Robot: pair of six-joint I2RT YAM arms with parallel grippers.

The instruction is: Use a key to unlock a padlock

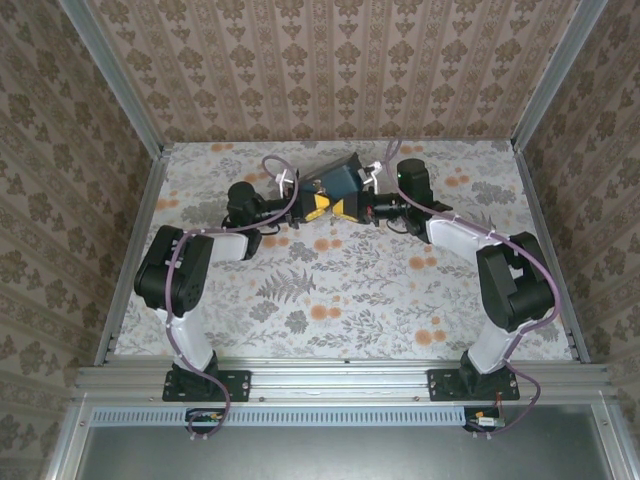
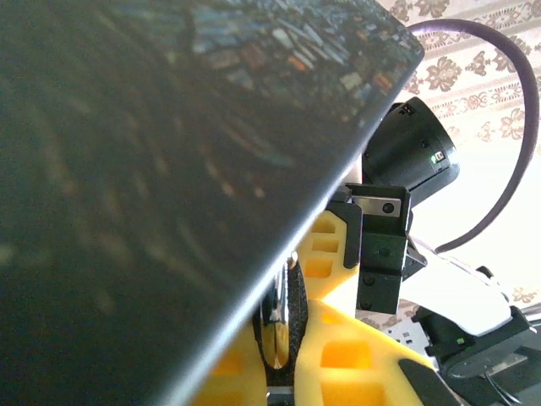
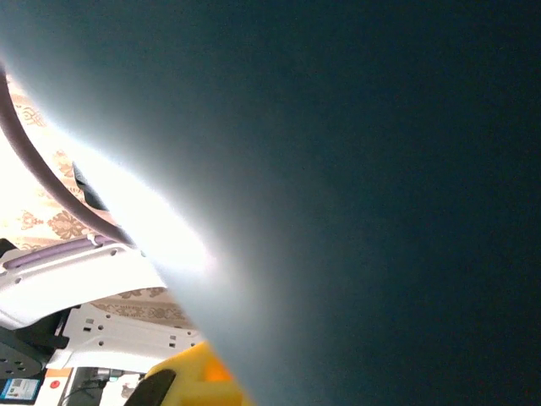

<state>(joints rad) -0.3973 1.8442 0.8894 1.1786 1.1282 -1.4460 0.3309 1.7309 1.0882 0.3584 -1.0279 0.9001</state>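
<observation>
From above, both arms reach in over the flowered table [image 1: 330, 300] and meet near its middle, toward the back. The left claw [image 1: 316, 210] and right claw [image 1: 350, 210] point at each other, yellow fingers nearly touching. A dark blue-grey block, too big to be the padlock [image 1: 338, 180], sits tilted just behind and above them, lifted off the table.

The left wrist camera has the block's dark face [image 2: 152, 169] slanting across most of the view. Below it the left claw [image 2: 287, 355] is pinched nearly shut on a thin shiny metal piece [image 2: 275, 334]; I cannot tell if that is the key or the shackle. One yellow finger [image 2: 324, 247] of the right claw stands just beside it.

The right wrist camera sits right up against the dark block [image 3: 380, 169]. The right claw is closed tight, though I cannot tell on what.
</observation>
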